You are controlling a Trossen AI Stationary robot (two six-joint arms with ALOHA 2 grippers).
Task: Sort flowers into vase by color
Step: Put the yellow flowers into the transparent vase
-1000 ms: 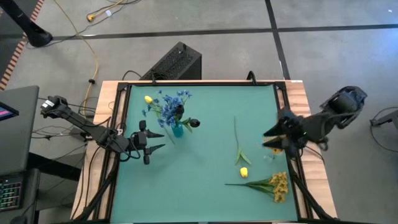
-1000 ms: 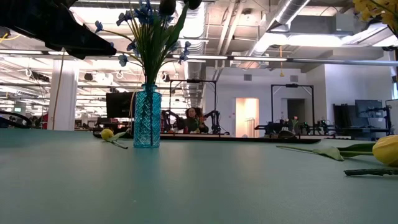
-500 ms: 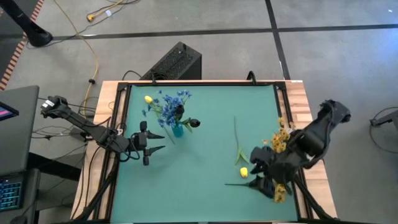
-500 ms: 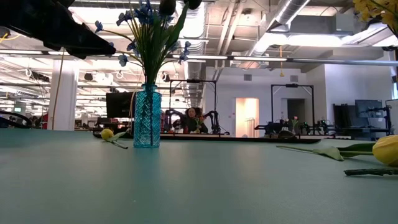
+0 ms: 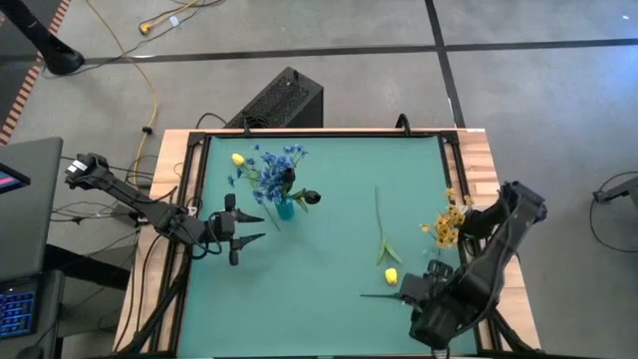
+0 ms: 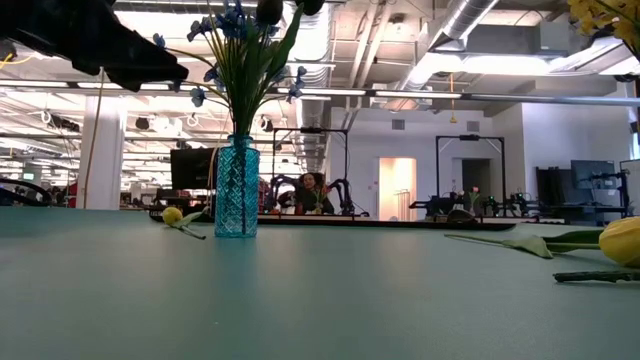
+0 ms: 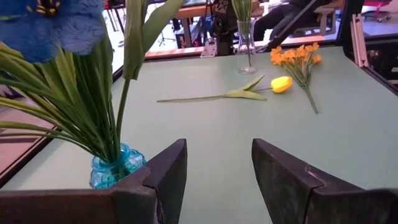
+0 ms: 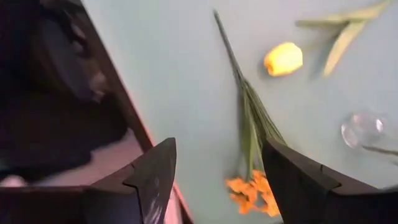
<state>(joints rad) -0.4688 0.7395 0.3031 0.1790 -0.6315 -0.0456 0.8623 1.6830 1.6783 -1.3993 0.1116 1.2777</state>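
Two vases on the table: a blue vase [image 5: 284,208] on my left half, already full of blue sprigs [image 5: 267,170], and a clear vase [image 5: 436,269] near the right edge with one yellow-orange cluster [image 5: 446,223] in it. Lying loose, as best I can see: a yellow bud [image 5: 391,276] on a long stem, a second yellow-orange sprig [image 8: 252,134] beside it, and another yellow bud [image 5: 238,159] behind the blue vase.

Right gripper [image 5: 414,290] hangs over the near right corner, jaws apart and empty, above the loose orange sprig. In the right wrist view the sprig's long axis runs along the gap between the fingers, stem tip away from the camera, blossom head towards the wrist, close to the table edge. The yellow bud's stem lies roughly across the table's depth, bud at the near end.

Left gripper [image 7: 214,168] waits raised beside the blue vase, jaws apart, holding nothing.

My judgement: the step is picking up the orange sprig for the clear vase. I would turn the wrist so the fingers close across the stem, not along it. Take the bare stem short of the leaves, so the tip can be steered into the narrow neck. Come down gently; the stem lies flat on the mat. Keep clear of the yellow bud just beside it.
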